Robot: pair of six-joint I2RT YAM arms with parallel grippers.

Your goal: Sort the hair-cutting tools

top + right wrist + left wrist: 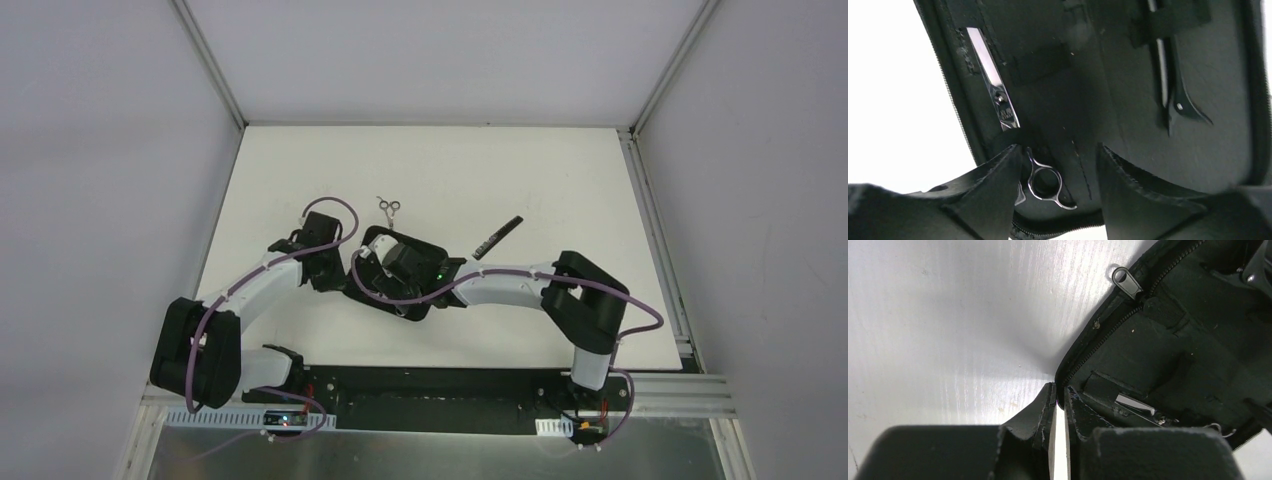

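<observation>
Black case (425, 262) mid-table; right gripper (1055, 180) open inside.

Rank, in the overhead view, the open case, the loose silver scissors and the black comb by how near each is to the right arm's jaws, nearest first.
1. Case: directly under the right gripper, near the table's middle.
2. Silver scissors: loose on the table just beyond the case.
3. Black comb: farther off, lying slanted to the right.

silver scissors (389, 207) on table, comb (498, 238) right
</observation>
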